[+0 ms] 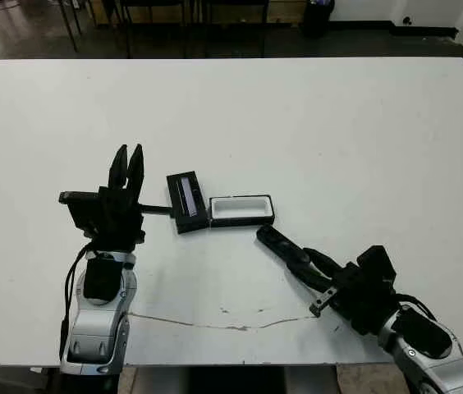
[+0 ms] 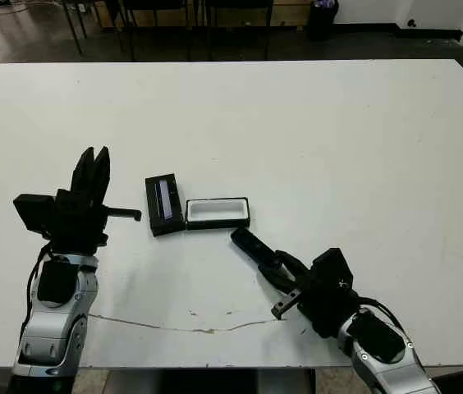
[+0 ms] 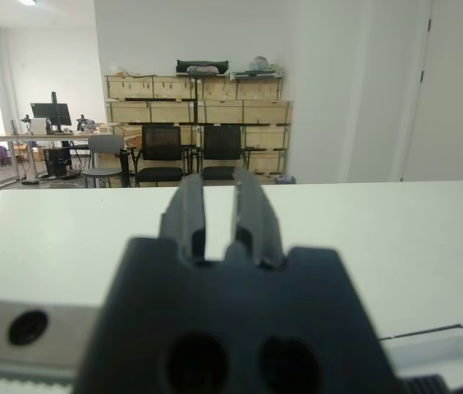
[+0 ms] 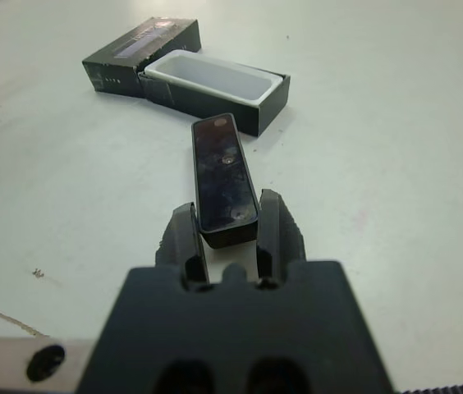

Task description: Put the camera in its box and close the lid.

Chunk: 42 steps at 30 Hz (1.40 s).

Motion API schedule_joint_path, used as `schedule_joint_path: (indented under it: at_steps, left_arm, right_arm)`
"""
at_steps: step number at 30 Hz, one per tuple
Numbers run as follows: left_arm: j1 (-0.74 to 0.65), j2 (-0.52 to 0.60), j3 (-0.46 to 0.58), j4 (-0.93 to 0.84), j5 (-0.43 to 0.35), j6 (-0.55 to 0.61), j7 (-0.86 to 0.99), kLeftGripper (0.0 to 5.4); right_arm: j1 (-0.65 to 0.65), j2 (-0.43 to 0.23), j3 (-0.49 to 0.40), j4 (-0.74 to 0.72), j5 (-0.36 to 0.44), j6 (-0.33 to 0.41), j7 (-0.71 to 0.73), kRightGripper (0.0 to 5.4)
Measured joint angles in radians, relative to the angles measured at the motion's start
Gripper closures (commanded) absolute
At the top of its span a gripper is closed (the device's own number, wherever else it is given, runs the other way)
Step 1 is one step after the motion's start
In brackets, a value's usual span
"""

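Fingers of the right gripper are clamped on the near end of the camera, one on each long side, with the slim black bar sticking out ahead of them toward the box. From the head views the camera lies low over the white table, its far tip just short of the box's near right corner but not touching it. The box sits open, white lining up, nothing inside. Its lid lies flat just beside the box's left end, the greyish strip facing up, set at an angle to the box so that one corner touches or nearly touches it.

On the other side, the left gripper stands upright to the left of the lid, well clear of the table, its two black fingers held a narrow gap apart with nothing between them. In the left wrist view they point out across the table toward chairs and wooden crates at the far wall.

A thin dark crack line runs across the table near its front edge.
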Motion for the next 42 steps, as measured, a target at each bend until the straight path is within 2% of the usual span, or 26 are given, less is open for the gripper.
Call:
schedule_joint_path:
  at_steps: [3, 8, 12, 16, 18, 21, 28, 35, 42]
  left_arm:
    - [0.000, 0.000, 0.000, 0.000, 0.000, 0.000, 0.000, 5.40]
    - [0.000, 0.001, 0.001, 0.000, 0.000, -0.002, -0.001, 5.40]
    - [0.000, 0.001, 0.000, 0.001, -0.001, -0.001, -0.001, 5.40]
    - [-0.001, 0.001, -0.002, 0.001, 0.001, 0.000, -0.001, 5.40]
    - [-0.003, 0.002, -0.002, 0.004, 0.006, -0.004, -0.001, 5.40]
    - [-0.006, 0.004, -0.001, 0.008, 0.007, -0.010, -0.001, 5.40]
    - [-0.006, 0.005, 0.000, 0.007, 0.003, -0.008, -0.001, 5.40]
    - [-0.006, 0.006, -0.001, 0.006, 0.007, -0.007, -0.001, 5.40]
    - [-0.006, 0.006, 0.000, 0.004, 0.006, -0.001, -0.001, 5.40]
  right_arm:
    - [-0.036, -0.020, -0.046, 0.000, 0.034, 0.006, 0.026, 5.39]
    - [-0.117, -0.081, -0.142, -0.004, 0.127, 0.065, 0.087, 5.39]
    - [-0.281, -0.133, -0.186, 0.098, 0.247, 0.123, 0.203, 5.39]
    - [-0.479, -0.199, -0.172, 0.235, 0.287, 0.201, 0.317, 5.39]
    - [-0.568, -0.220, -0.143, 0.296, 0.282, 0.204, 0.376, 5.39]
    - [-0.683, -0.232, -0.080, 0.424, 0.246, 0.165, 0.497, 5.39]
    - [-0.872, -0.220, 0.046, 0.690, 0.150, 0.095, 0.693, 5.39]
    - [-0.977, -0.184, 0.127, 0.859, 0.030, -0.003, 0.770, 5.39]
    - [-1.020, -0.122, 0.153, 0.985, -0.032, -0.075, 0.803, 5.39]
